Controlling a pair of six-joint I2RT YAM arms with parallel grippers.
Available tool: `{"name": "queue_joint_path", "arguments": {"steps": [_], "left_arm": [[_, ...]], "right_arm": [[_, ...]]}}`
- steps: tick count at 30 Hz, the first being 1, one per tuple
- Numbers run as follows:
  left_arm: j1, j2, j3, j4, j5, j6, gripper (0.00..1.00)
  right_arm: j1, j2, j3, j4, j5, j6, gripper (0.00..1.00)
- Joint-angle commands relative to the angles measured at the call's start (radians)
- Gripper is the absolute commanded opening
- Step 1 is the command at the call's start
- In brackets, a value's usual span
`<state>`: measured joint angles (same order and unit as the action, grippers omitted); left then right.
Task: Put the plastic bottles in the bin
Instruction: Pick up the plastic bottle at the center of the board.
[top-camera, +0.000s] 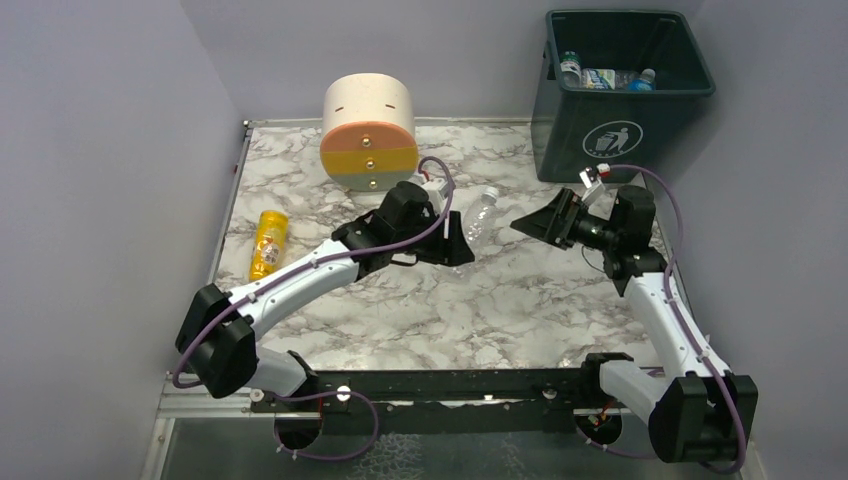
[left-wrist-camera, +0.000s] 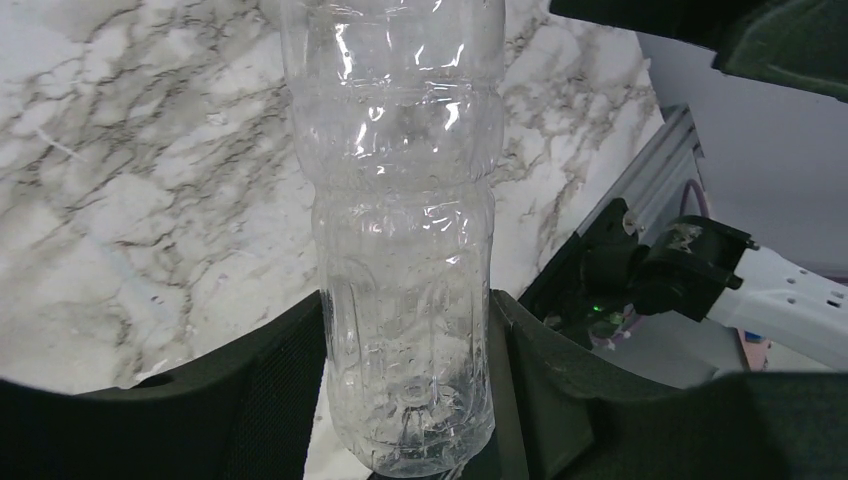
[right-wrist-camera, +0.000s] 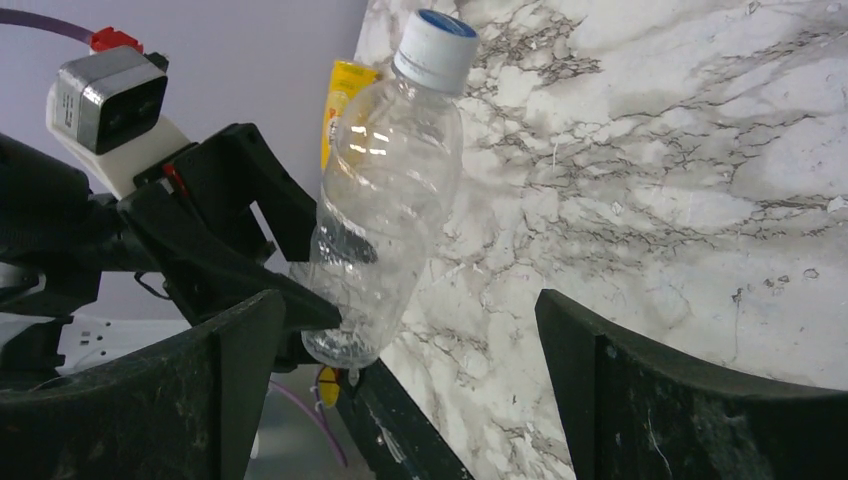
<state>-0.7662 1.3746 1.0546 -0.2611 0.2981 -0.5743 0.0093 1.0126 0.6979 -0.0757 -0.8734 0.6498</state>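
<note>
roughly three bottles in bin, two outside

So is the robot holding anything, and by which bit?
Yes. The left gripper is shut on a clear plastic bottle, pinching its lower body near the base, cap end pointing away. The right gripper is open and holds nothing.

Five plastic bottles are in view: one clear bottle, one orange bottle and three bottles inside the bin. There is one bin, one cream drawer unit and two grippers: the left gripper and the right gripper.
</note>
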Motion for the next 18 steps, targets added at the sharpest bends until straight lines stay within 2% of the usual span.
{"name": "queue_joint_path", "arguments": {"steps": [1, 11, 18], "left_arm": [[-0.068, 0.046, 0.06, 0.085, 0.023, -0.037, 0.59], [-0.143, 0.115, 0.1, 0.129, 0.0, -0.053, 0.58], [-0.169, 0.131, 0.116, 0.132, -0.01, -0.054, 0.58]], "right_arm": [[0.015, 0.016, -0.017, 0.072, -0.025, 0.031, 1.0], [0.038, 0.025, -0.03, 0.094, -0.006, 0.045, 1.0], [0.041, 0.027, -0.05, 0.109, -0.004, 0.049, 0.92]]}}
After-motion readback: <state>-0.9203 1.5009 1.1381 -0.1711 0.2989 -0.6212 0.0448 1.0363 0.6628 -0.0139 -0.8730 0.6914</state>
